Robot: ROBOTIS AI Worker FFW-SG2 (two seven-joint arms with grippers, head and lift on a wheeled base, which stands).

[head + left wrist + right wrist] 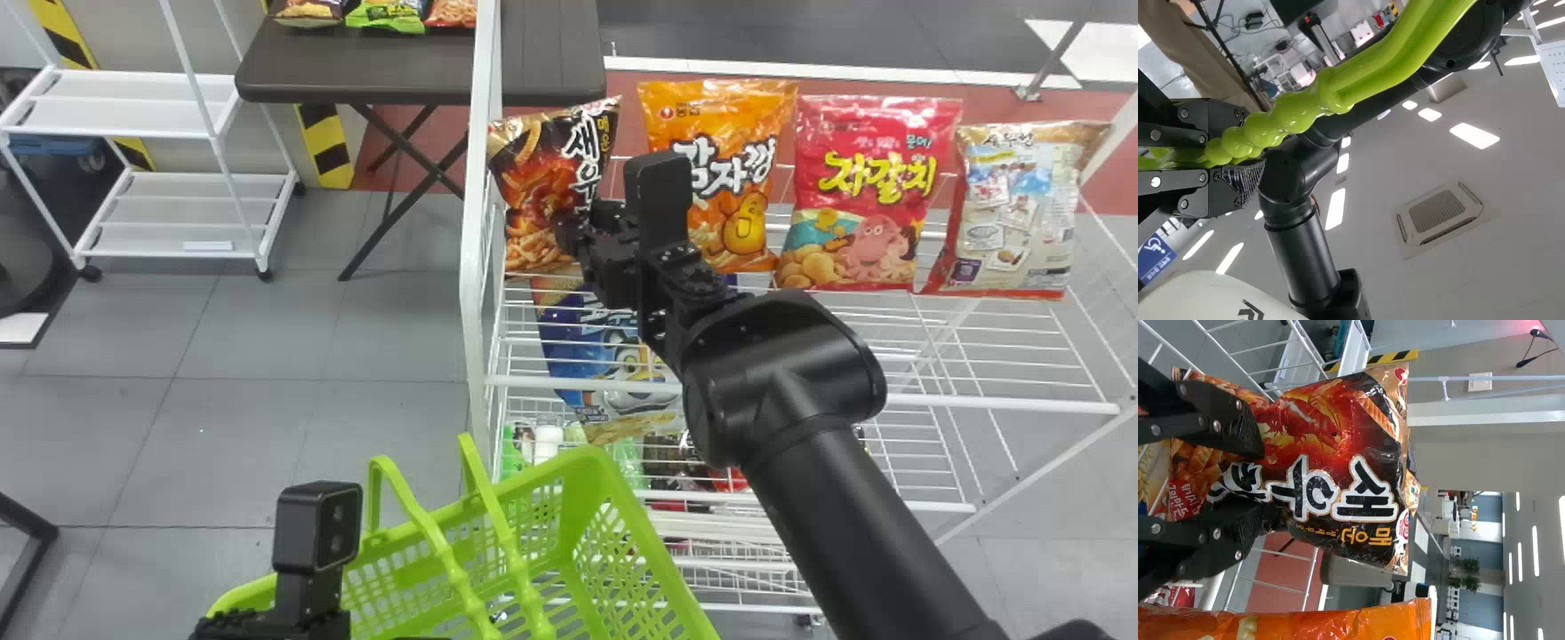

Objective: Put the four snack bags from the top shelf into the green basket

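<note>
Black snack bag [544, 191] stands at the top shelf's [996, 403] left end, its long axis rising from the right pincer [1263, 483], parted wide at its lower part; left pincer [1238, 147] clasps the green basket's [594, 462] handles [1295, 115]

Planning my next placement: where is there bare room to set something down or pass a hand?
Bare wire lies between the top shelf's front rail and the red snack bag and beige snack bag; the visible floor inside the green basket looks bare too. Crowded: the left end, where the right gripper is at the black snack bag, close beside the orange one.
</note>
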